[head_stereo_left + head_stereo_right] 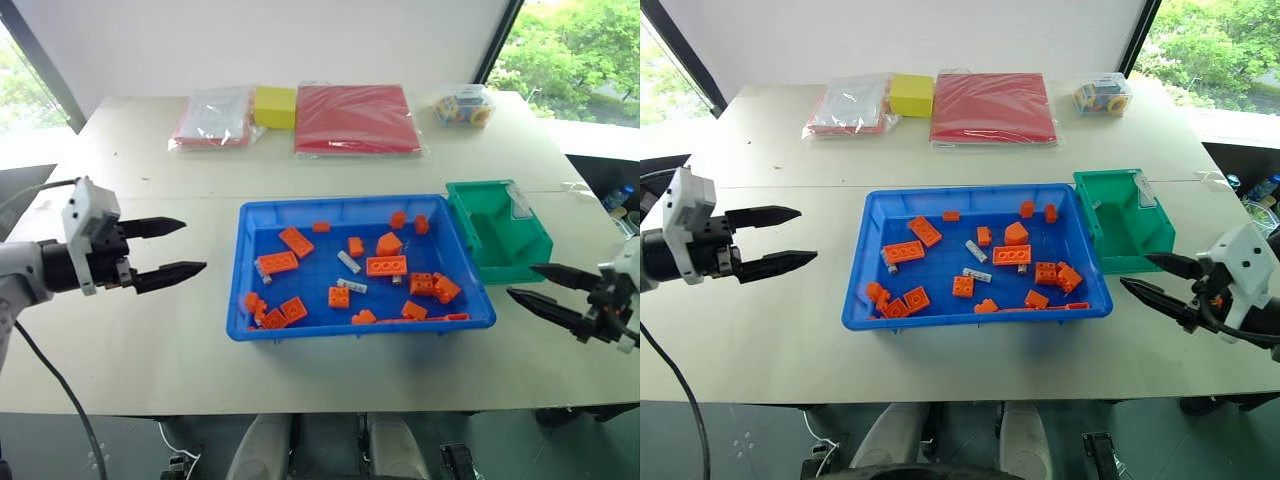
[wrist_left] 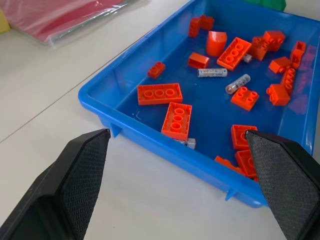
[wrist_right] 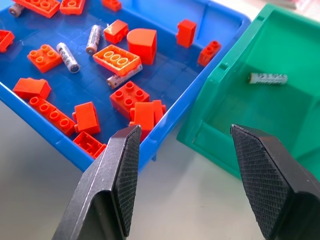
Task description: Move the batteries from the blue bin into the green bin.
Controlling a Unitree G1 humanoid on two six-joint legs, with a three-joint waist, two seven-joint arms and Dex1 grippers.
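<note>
Batteries (image 3: 67, 57), slim silvery cylinders with printed wrappers, lie among the studded orange toy bricks (image 3: 116, 59) in the blue bin (image 1: 240, 262), a shallow glossy plastic tray with a rolled rim. One more battery (image 3: 268, 78) rests on the smooth floor of the green bin (image 1: 534, 226), whose walls slope inward. Your left gripper (image 1: 170, 248) hovers above the table (image 1: 130, 330) just outside the tray's near end, its black wedge-shaped fingers (image 2: 82, 172) spread apart and empty, their pads cross-hatched. Your right gripper (image 1: 1148, 276) hangs beside the green bin, jaws likewise parted and holding nothing; straight ahead of its fingertips, blue tray and green bin stand side by side.
</note>
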